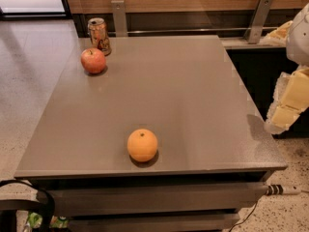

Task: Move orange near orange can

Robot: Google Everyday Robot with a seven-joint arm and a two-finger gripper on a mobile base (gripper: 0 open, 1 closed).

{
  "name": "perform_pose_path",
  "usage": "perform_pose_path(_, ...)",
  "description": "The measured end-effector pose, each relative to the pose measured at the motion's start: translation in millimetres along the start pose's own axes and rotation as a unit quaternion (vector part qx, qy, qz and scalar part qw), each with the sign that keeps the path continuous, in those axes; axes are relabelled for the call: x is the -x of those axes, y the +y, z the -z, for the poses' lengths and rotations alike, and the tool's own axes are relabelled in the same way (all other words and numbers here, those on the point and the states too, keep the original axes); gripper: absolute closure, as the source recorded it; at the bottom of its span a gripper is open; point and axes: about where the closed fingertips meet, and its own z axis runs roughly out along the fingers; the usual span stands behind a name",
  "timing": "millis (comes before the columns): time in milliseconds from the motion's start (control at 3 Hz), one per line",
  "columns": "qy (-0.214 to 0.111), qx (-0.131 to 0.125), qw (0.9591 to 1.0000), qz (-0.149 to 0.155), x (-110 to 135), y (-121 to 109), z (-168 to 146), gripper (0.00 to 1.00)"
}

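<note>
- you have the orange (142, 145) resting on the desk (203, 91), close to the front edge and a bit left of centre.
- orange can (99, 36) stands upright at the far left corner of the desk.
- a red-yellow apple (93, 61) sits just in front of the can, very close to it; can't tell if they touch.
- orange is well apart from the can, and the apple lies roughly between them, up at the can's end.
- end effector (285, 111) is at the right edge of your view, off the desk's right side and well apart from the orange; it's wide open.
- a white plug on a cable (281, 190) lies by the desk's front right corner.
</note>
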Motion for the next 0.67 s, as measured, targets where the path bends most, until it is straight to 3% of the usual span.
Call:
perform_pose_path(333, -0.058, 0.018, 0.9982, -0.002, 8.0, 16.6, -14.9, 0.0)
perform_pose_path(667, -0.142, 0.032, 0.9893, -0.006, 29.9, 36.0, -35.5, 0.0)
